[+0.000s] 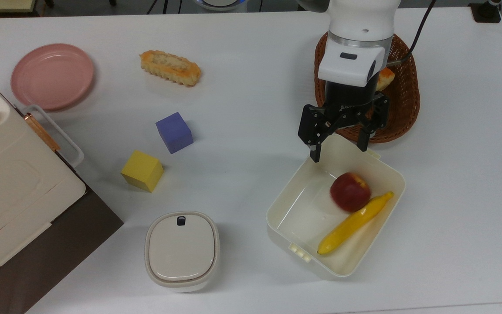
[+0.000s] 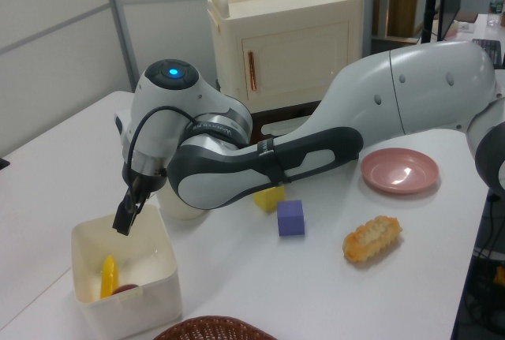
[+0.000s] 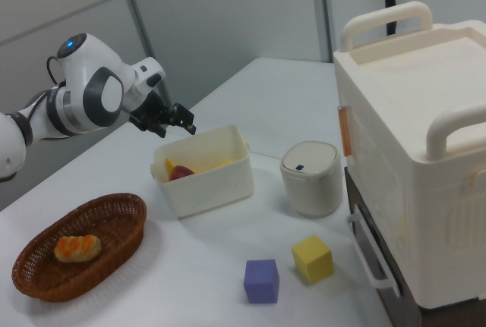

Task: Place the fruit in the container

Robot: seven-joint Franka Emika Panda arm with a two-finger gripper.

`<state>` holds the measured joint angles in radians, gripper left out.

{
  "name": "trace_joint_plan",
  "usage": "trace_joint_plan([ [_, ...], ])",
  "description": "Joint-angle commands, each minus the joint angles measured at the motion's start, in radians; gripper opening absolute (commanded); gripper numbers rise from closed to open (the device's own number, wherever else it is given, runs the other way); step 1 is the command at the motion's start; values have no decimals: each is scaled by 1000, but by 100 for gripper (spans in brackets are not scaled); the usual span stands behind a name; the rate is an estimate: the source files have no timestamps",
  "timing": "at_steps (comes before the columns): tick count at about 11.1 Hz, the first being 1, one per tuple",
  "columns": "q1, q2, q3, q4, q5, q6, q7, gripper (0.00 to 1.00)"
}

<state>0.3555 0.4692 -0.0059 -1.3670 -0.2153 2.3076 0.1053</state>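
Fingers (image 1: pixel 319 153) of the gripper (image 1: pixel 340 150) hang spread wide and empty above the tub's (image 1: pixel 277 205) far rim. Below them the apple (image 1: pixel 350 191) lies inside the tub, touching the banana (image 1: pixel 355 222). Placing looks done; only pulling the arm clear seems left. On the counter (image 1: pixel 242 52) sit one tub, one apple, one banana, one wicker basket (image 1: pixel 403 109), two pastries, two blocks, one pink plate (image 1: pixel 52 76) and one lidded box (image 1: pixel 181 250).
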Motion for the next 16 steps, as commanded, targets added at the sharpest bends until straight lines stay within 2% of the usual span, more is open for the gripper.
trace_joint_plan([
  [1, -24, -35, -17, -30, -7, -29, 27, 100],
  [3, -71, -58, -17, -34, 4, -165, 28, 100],
  [6, -150, -96, -19, -34, 69, -346, 62, 100],
  [9, -229, -176, -17, -60, 76, -586, 60, 100],
  [11, -259, -224, -17, -66, 112, -704, 57, 100],
  [13, -294, -280, -16, -82, 119, -750, 54, 100],
  [14, -312, -329, -16, -121, 138, -740, 35, 100],
  [16, -340, -380, -16, -138, 157, -741, -105, 100],
])
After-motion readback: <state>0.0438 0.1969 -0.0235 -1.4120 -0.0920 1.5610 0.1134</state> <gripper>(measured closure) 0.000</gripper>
